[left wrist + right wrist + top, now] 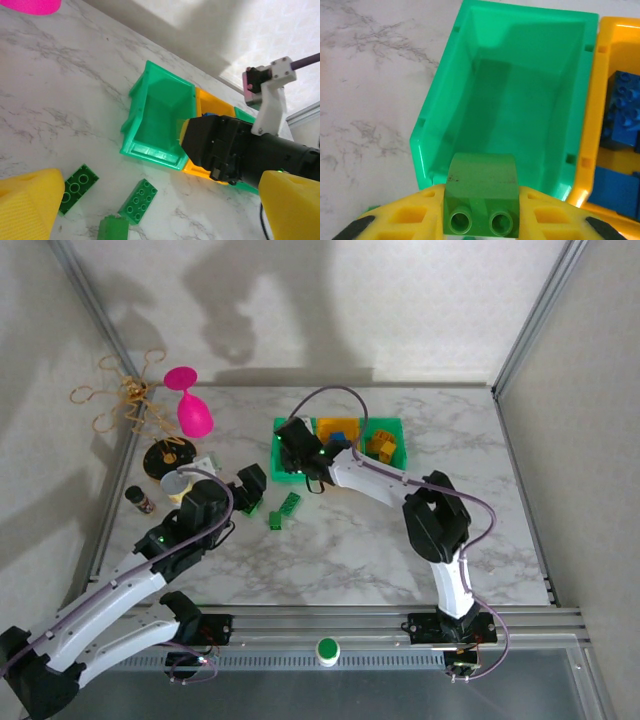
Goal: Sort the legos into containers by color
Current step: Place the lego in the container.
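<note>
A green lego (482,192) with a curved top is pinched between my right gripper's (482,220) yellow fingers, and it hangs over the near end of the left green container (445,100), whose floor is bare. In the top view the right gripper (296,455) is over that container (277,426). The orange-yellow container (592,115) beside it holds blue legos (622,107). The right green container (400,440) holds orange-yellow legos (380,447). My left gripper (160,215) stands open high over the table, with green legos (137,200) (77,186) (112,230) lying loose between its fingers.
A pink goblet (190,405) stands at the back left, near a tangle of tan bands (125,395). A small round cup (176,485), a dark disc (168,455) and a small dark bottle (140,501) sit by the left edge. The right arm's black wrist (235,150) hangs close beyond my left gripper.
</note>
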Robot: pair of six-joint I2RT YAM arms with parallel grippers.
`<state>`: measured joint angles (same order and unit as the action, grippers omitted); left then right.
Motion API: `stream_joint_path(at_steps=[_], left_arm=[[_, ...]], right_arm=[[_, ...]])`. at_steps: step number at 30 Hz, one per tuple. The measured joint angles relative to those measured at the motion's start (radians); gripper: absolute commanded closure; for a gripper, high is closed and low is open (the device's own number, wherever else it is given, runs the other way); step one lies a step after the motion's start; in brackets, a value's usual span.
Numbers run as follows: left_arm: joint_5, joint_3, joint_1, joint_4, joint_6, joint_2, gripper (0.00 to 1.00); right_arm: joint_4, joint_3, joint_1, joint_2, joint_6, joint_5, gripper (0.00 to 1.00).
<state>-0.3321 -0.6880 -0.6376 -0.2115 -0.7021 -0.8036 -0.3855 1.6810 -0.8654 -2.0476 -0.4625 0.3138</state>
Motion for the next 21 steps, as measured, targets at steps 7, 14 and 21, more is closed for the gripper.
stream_joint_path(at_steps=[7,14,21], left_arm=[[0.057,-0.003,0.073,0.039,0.013,-0.053,0.00],[0.098,-0.003,0.113,0.064,0.018,-0.084,0.00],[0.114,-0.003,0.118,0.085,0.010,-0.092,0.00]], right_arm=[[0.000,0.095,0.042,-0.129,0.015,-0.009,0.66],[-0.001,0.199,0.057,-0.234,0.045,-0.025,0.65],[0.003,0.234,0.061,-0.286,0.075,-0.034,0.60]])
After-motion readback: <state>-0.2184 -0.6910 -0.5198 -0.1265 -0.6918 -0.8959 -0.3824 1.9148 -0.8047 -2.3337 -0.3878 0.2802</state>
